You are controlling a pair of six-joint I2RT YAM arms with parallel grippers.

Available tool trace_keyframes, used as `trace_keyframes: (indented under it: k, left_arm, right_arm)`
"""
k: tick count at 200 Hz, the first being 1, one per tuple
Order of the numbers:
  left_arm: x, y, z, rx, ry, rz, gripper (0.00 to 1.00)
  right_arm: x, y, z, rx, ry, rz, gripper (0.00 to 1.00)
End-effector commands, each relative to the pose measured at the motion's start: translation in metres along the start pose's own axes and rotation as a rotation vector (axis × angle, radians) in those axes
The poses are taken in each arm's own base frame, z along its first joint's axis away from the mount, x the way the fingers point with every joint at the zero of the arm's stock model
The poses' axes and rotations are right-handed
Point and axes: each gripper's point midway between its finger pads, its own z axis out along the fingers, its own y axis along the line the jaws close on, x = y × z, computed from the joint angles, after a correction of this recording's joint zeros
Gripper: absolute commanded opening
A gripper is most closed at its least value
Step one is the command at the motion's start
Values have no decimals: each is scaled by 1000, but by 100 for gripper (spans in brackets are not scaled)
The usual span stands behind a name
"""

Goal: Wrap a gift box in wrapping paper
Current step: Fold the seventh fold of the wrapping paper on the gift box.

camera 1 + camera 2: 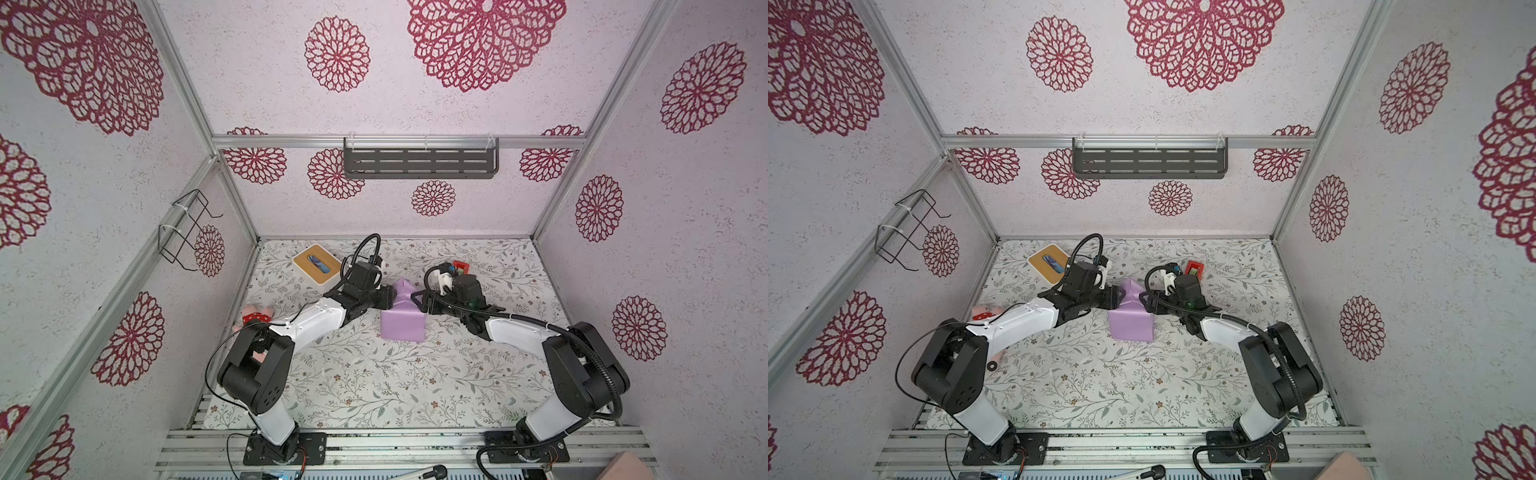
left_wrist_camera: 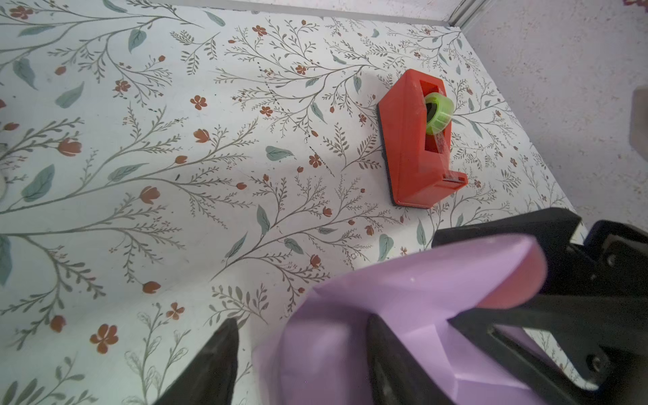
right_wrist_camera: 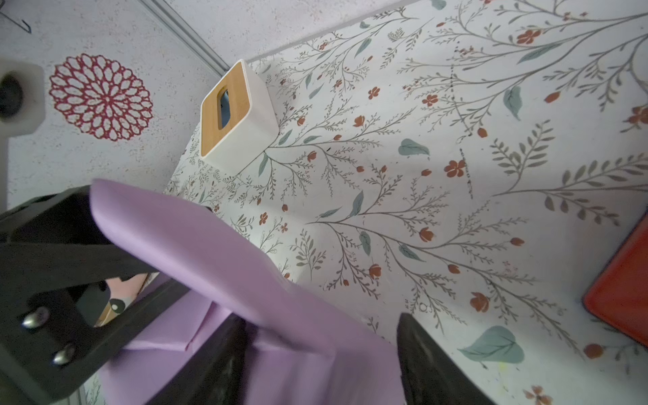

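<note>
Lilac paper lies in the gap of each end effector. The left end effector (image 2: 301, 326) has its jaws well apart, one finger against the sheet and the other out over bare floral covering, so it clamps nothing. The right end effector (image 3: 321, 319) is spread just as wide, and a loose flap (image 3: 196, 238) passes between its fingers without being pinched. In both top views the two meet almost nose to nose over the top of the parcel, each reaching in from its own side.

The wrapping paper (image 1: 402, 326) covers every side of the gift box that shows. No navy is visible, so the box itself is hidden inside. The parcel stands near the middle of the counter (image 1: 374, 374), a little towards the far edge. Its near face is smooth and closed. At the top the flap stands up unsecured, its pink inner face (image 2: 515, 280) showing.

That flap sits directly between the end effectors, about equally near both. Its base seems to run from one arm's side to the other along the far top edge, though this is hard to tell. Folding it down towards the near edge looks like the step in hand. The red tape dispenser (image 1: 459, 266) sits towards the far right, just behind the right wrist, so the right arm is probably better placed to fetch tape. The tissue box (image 1: 316, 262) near the far left corner is clear of the work.
</note>
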Motion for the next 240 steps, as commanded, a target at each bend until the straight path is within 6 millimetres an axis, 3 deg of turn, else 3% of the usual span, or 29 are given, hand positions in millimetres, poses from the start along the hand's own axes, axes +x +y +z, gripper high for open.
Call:
trace_keyframes:
  k: [1, 52, 103, 195, 240]
  left_arm:
    - [28, 4, -1, 7, 62, 52, 65]
    - [18, -11, -13, 85, 20, 115, 80]
    - [31, -7, -14, 106, 57, 170, 85]
    - [59, 0, -9, 111, 75, 155, 91]
    - [60, -1, -7, 108, 82, 153, 91]
  right_arm:
    - [41, -9, -6, 29, 141, -42, 70]
    - [47, -1, -10, -11, 141, -62, 70]
    - [60, -3, -16, -24, 146, -87, 70]
    - [4, 30, -30, -112, 32, 9, 74]
    - [-2, 29, -40, -157, 26, 72, 76]
